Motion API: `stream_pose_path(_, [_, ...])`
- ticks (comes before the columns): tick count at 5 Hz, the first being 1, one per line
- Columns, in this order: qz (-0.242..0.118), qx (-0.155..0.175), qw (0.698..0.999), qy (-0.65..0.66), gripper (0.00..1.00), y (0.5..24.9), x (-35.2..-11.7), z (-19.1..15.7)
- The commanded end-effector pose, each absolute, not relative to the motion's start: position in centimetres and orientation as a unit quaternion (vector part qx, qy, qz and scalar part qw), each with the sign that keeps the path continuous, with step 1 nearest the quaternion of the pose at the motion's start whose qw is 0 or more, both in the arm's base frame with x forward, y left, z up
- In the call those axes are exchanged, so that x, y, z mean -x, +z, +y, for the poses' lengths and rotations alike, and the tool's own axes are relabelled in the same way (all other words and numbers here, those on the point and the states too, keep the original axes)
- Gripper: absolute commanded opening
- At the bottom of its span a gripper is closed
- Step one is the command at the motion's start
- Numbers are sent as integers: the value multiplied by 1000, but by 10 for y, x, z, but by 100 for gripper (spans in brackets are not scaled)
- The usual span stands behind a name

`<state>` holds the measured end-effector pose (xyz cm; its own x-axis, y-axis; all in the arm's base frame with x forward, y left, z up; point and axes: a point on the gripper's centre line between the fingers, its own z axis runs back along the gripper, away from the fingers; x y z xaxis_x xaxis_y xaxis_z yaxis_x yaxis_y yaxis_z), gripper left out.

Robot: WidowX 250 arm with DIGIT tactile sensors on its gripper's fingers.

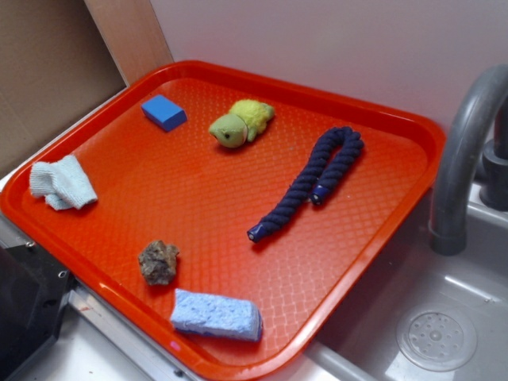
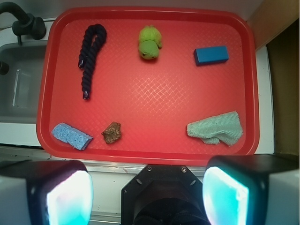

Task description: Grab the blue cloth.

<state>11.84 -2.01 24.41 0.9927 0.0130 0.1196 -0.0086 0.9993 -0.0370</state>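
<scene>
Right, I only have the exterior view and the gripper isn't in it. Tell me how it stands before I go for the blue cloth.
Observer: The wrist view shows the gripper open, fingers wide apart, nothing between them.
Operator: Give me its position over the tray.
Observer: It hangs well above; the whole tray is in sight, and the fingers show below its near rim in that picture.
Operator: Now line it up with the cloth.
Observer: The blue cloth lies just inside that rim, ahead of the finger on the wrist picture's right side.
</scene>
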Motion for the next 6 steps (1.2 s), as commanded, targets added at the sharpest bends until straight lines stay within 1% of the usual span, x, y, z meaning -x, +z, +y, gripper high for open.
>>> stream_pose_path(1, [-60, 18, 998, 5, 100, 244, -118, -20])
stream_pose_path(2, [-104, -52, 986, -121, 100, 226, -151, -2])
stream_pose_path(3, [-42, -124, 957, -260, 100, 214, -183, 19])
stream_pose_path(4, [-1, -123, 915, -385, 100, 198, -205, 21])
stream_pose_path(5, [74, -113, 852, -506, 100, 170, -194, 35])
stream_pose_path(6, [135, -105, 816, -553, 100, 144, -172, 49])
